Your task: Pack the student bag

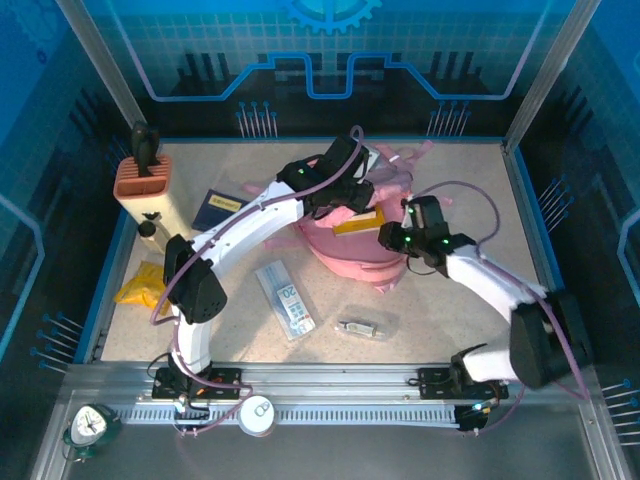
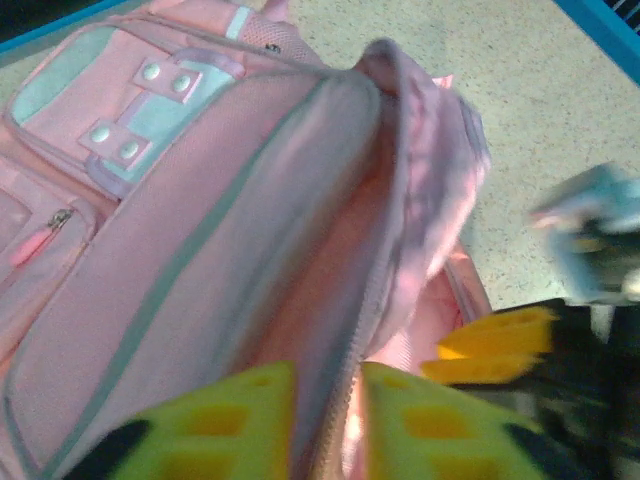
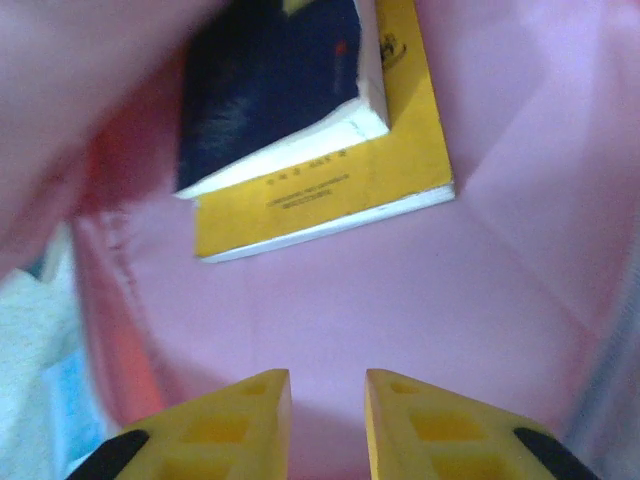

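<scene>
The pink student bag (image 1: 352,256) lies mid-table with its main compartment open. My left gripper (image 1: 345,197) reaches over it from the left. In the left wrist view this gripper (image 2: 328,375) is slightly open, with the bag's zipped opening edge (image 2: 372,300) between its fingers. My right gripper (image 1: 393,238) is at the bag's mouth, and its yellow fingers (image 2: 495,345) show beside the rim. Inside, my right gripper (image 3: 328,378) stands open over bare pink lining (image 3: 420,300). A yellow book (image 3: 330,190) lies deeper in, under a dark blue book (image 3: 270,90).
A blue notebook (image 1: 220,208), a yellow packet (image 1: 143,285) and a cream-and-orange pen holder (image 1: 145,185) sit at the left. A clear pencil pack (image 1: 286,298) and a small clear packet (image 1: 362,326) lie in front of the bag. Bag straps (image 1: 400,160) trail behind.
</scene>
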You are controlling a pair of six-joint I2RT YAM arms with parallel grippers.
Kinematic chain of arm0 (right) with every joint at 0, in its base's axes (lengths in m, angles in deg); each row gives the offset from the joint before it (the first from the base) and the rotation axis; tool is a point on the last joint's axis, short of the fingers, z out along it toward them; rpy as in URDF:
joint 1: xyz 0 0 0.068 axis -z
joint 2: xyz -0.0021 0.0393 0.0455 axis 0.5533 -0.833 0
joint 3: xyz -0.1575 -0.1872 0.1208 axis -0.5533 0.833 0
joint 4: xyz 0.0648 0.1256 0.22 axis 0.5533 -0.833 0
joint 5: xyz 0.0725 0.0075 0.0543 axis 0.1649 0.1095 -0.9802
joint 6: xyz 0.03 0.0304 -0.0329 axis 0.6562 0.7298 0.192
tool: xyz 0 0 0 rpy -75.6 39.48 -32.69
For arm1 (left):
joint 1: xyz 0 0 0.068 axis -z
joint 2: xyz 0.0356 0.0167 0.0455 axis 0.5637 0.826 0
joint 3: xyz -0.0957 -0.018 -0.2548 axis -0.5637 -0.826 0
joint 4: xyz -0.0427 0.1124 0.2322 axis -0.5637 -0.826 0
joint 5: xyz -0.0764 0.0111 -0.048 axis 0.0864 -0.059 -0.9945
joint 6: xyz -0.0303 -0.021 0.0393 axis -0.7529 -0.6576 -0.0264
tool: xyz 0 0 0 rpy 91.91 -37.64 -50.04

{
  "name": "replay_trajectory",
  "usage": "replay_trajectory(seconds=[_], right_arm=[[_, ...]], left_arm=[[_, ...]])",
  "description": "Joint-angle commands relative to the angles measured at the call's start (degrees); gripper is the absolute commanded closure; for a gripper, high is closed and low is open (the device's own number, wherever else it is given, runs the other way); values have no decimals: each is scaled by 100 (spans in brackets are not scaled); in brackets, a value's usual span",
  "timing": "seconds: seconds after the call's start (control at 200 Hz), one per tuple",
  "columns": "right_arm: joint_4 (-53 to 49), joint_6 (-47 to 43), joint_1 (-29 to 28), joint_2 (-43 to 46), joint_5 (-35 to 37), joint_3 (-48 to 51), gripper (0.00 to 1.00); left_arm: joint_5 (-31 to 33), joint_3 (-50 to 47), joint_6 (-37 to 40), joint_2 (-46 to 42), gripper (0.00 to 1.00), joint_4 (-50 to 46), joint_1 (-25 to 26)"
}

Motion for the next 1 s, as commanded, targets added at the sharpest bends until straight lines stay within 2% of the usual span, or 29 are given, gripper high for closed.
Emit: replay_trajectory(seconds=[0.0, 0.125, 0.27, 0.385, 0.565, 0.78, 0.851, 0.916, 0.996], right_arm=[[-992, -283, 98, 811, 196, 38, 70], [-1367, -428, 333, 1151, -310, -91, 63], [-1721, -780, 263, 608, -1111, -718, 58], [-1638, -769, -187, 122, -1350, -896, 55], [-1340, -592, -1039, -558, -1517, -1036, 50], [-803, -232, -1584, -1145, -1605, -1017, 48], [-731, -172, -1738, -1258, -1556, -1005, 48], [-684, -120, -1841, -1365, -1512, -996, 48], [-578, -81, -1933, -1496, -1513, -1006, 48]], left_arm=[[-366, -64, -489, -357, 57, -17, 12], [-10, -721, -955, -1076, 49, -100, 5], [272, -2084, -1189, -2024, 37, 428, -316], [224, -2449, -1789, -2014, 35, 14, -1094], [497, -2761, -1885, -1529, 34, 7, -1942], [293, -2313, -1940, -348, 45, 180, -2589], [244, -2088, -1926, 38, 50, 198, -2705], [172, -1905, -1911, 360, 59, 178, -2824], [133, -1800, -1893, 660, 64, 198, -2930]])
